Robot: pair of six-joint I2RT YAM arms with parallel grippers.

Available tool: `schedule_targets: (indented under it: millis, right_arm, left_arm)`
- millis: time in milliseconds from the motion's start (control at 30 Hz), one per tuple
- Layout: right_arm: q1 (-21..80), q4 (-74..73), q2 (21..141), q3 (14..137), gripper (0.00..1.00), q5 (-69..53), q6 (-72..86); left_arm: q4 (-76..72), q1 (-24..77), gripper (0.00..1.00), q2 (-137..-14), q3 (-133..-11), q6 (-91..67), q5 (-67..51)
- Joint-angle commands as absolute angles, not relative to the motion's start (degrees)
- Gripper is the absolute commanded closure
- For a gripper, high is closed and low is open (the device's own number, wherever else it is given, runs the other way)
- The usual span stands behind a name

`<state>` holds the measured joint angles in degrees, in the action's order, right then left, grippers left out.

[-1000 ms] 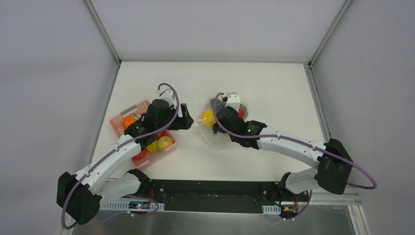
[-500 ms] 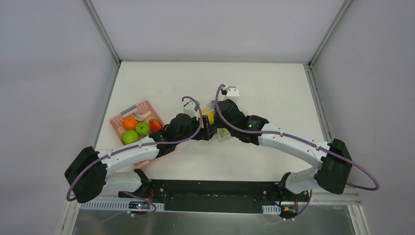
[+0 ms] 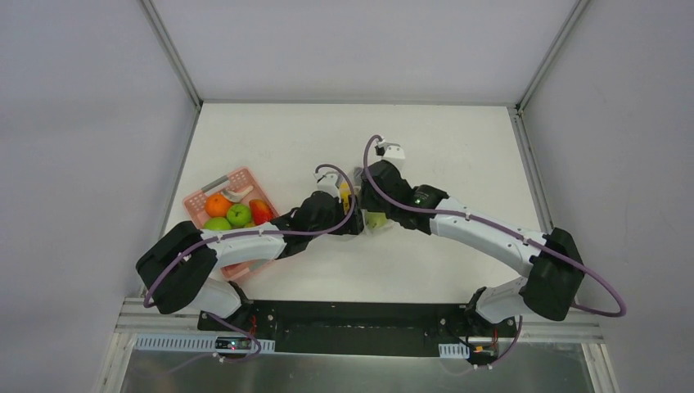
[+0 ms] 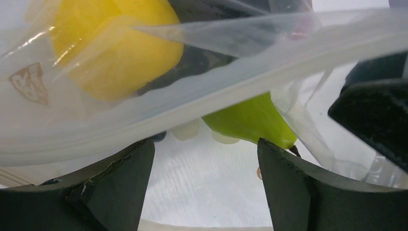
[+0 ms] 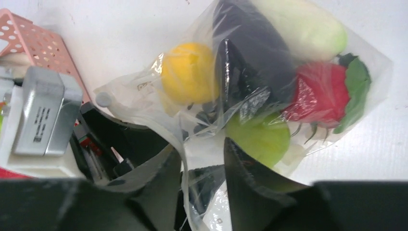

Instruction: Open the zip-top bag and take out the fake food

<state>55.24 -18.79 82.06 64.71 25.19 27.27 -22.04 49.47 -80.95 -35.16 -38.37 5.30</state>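
The zip-top bag (image 5: 250, 101) is clear and crinkly, with fake food inside: a yellow fruit (image 5: 187, 72), a dark eggplant (image 5: 255, 48), a white vegetable (image 5: 303, 24), a red tomato (image 5: 320, 94) and a light-green piece (image 5: 260, 137). My right gripper (image 5: 202, 147) is opening at the bag's bunched top edge, with the film running between its fingers. My left gripper (image 4: 206, 147) is open, and the bag's zip edge (image 4: 202, 91) lies just above its fingertips. In the top view both grippers, left (image 3: 357, 221) and right (image 3: 370, 211), meet at the bag (image 3: 375, 221) at the table's middle.
The pink basket (image 3: 200, 196) stands left of the bag and holds an orange mandarin (image 3: 217, 203), green apples (image 3: 238, 214) and a red apple (image 3: 260, 210). Its corner shows in the right wrist view (image 5: 29, 38). Grey walls bound the table at back and sides.
My left arm has swung right from over the basket to the bag, uncovering the basket's fruit. My right gripper has stayed at the bag, shifting a little toward the back.
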Motion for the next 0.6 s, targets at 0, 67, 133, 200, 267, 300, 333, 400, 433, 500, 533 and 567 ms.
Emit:
schedule_targets:
  millis: [0,67,133,200,267,300,333,400,433,500,533,567]
  right_arm:
    - [51.49,-21.68,78.60,68.70,0.57,22.17,27.67]
    - [48.61,-22.66,77.55,67.87,0.56,20.77,27.10]
    - [45.86,-22.99,76.68,66.35,0.56,18.83,26.87]
    - [43.22,-22.83,76.12,64.25,0.58,17.13,26.88]
    - [41.19,-22.35,76.03,61.93,0.61,15.63,27.17]
    - [40.25,-22.12,75.97,61.09,0.62,14.70,27.40]
    - [39.76,-21.45,75.81,60.24,0.62,13.45,27.49]
    - [39.03,-18.43,74.41,58.32,0.60,8.96,27.23]
    - [38.84,-17.31,73.69,57.72,0.57,7.27,26.91]
    - [38.67,-15.41,72.10,57.80,0.48,2.81,26.56]
    - [38.63,-15.30,71.61,58.37,0.44,1.56,26.50]
    - [38.59,-15.77,71.18,59.09,0.40,0.66,26.09]
  left_arm:
    - [-26.02,49.94,0.19,-79.73,-37.09,-39.06,6.19]
    - [-25.85,50.01,0.19,-79.27,-36.93,-39.46,6.15]
    - [-25.77,50.01,0.18,-78.81,-36.75,-40.08,5.90]
    - [-25.35,50.01,0.18,-78.22,-36.61,-40.76,5.77]
    - [-24.60,50.01,0.18,-77.34,-36.60,-41.50,5.88]
    - [-24.37,49.94,0.17,-76.72,-36.57,-41.71,5.83]
    - [-24.28,49.99,0.17,-76.39,-36.63,-41.82,5.73]
    - [-23.53,49.99,0.16,-76.39,-37.21,-41.79,5.61]
    - [-22.82,50.00,0.16,-76.59,-37.64,-41.75,5.47]
    - [-22.03,50.01,0.16,-77.46,-38.40,-41.79,5.21]
    - [-21.91,50.01,0.16,-77.92,-38.67,-41.87,5.01]
    - [-21.93,49.99,0.16,-78.34,-38.94,-42.03,4.68]
